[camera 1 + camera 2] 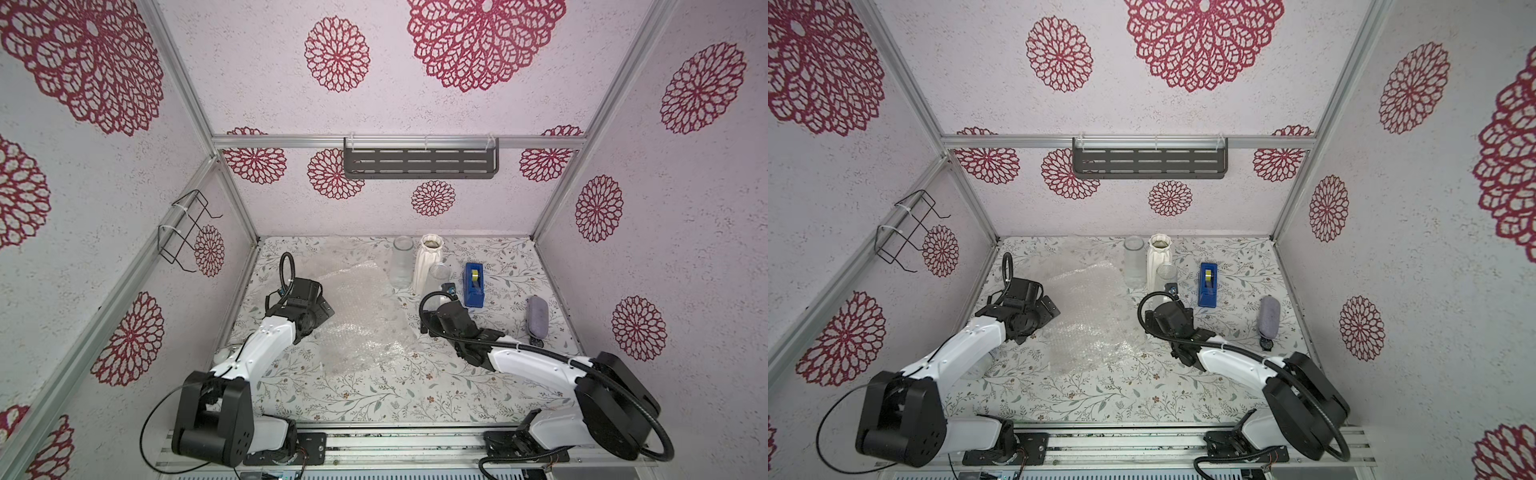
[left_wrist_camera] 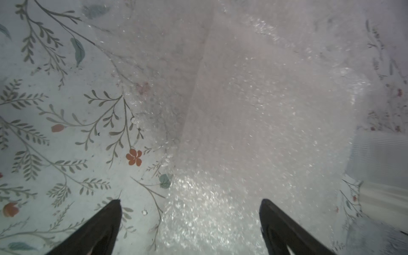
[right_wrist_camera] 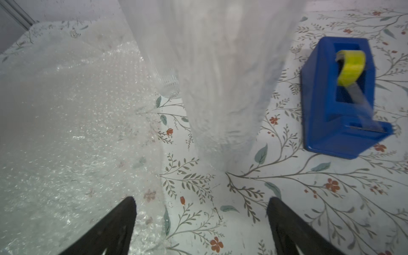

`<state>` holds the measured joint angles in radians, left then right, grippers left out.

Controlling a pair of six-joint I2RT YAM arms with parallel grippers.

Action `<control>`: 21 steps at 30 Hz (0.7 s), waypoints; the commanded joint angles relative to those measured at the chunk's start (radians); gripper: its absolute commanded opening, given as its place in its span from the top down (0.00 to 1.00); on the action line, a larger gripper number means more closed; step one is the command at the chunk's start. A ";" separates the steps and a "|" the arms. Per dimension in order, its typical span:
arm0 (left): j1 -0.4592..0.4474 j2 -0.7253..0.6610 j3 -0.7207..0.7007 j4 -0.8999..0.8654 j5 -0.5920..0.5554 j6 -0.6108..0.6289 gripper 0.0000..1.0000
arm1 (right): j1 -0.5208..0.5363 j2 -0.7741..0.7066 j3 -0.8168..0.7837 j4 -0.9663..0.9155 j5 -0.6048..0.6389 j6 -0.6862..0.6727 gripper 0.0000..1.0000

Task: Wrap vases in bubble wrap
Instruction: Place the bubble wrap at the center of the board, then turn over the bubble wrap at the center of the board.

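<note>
Sprawling across the middle of the floral worktop (image 1: pixel 374 399), the bubble wrap (image 1: pixel 365 316) is lying crinkled and mostly flat, reaching toward 11 o'clock. The three vases are standing upright in a tight cluster at about 12 o'clock, just off the wrap's far corner: a clear glass vase (image 1: pixel 402 266), the white ribbed vase (image 1: pixel 426 266) on its 3 o'clock side, and a second clear glass vase (image 1: pixel 439 275) in front of the white one. A blue tape dispenser (image 1: pixel 473 284) is sitting near them at 1 o'clock. The left fingers (image 2: pixel 106 225) are hanging spread wide and empty at the wrap's 9 o'clock edge. The right fingers (image 3: pixel 119 223) are gaping wide and empty at its 3 o'clock edge, facing the nearer glass vase.
</note>
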<state>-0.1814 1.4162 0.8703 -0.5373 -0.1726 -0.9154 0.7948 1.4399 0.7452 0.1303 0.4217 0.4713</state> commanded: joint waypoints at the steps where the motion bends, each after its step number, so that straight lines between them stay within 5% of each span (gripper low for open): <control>1: 0.040 0.056 0.036 0.054 0.049 0.053 0.01 | 0.047 0.066 0.059 -0.035 0.052 -0.010 0.05; 9: 0.092 0.149 0.005 0.195 0.202 0.052 0.04 | 0.094 0.189 0.110 -0.059 0.035 0.009 0.04; 16: 0.095 0.207 0.033 0.233 0.252 0.069 0.27 | 0.107 0.276 0.153 -0.077 0.037 0.013 0.04; 21: 0.098 0.232 0.066 0.238 0.277 0.082 0.55 | 0.115 0.294 0.171 -0.083 0.044 0.012 0.04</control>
<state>-0.0887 1.6379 0.9012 -0.3382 0.0715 -0.8543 0.9020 1.7397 0.8856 0.0635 0.4274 0.4728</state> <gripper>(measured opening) 0.482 0.957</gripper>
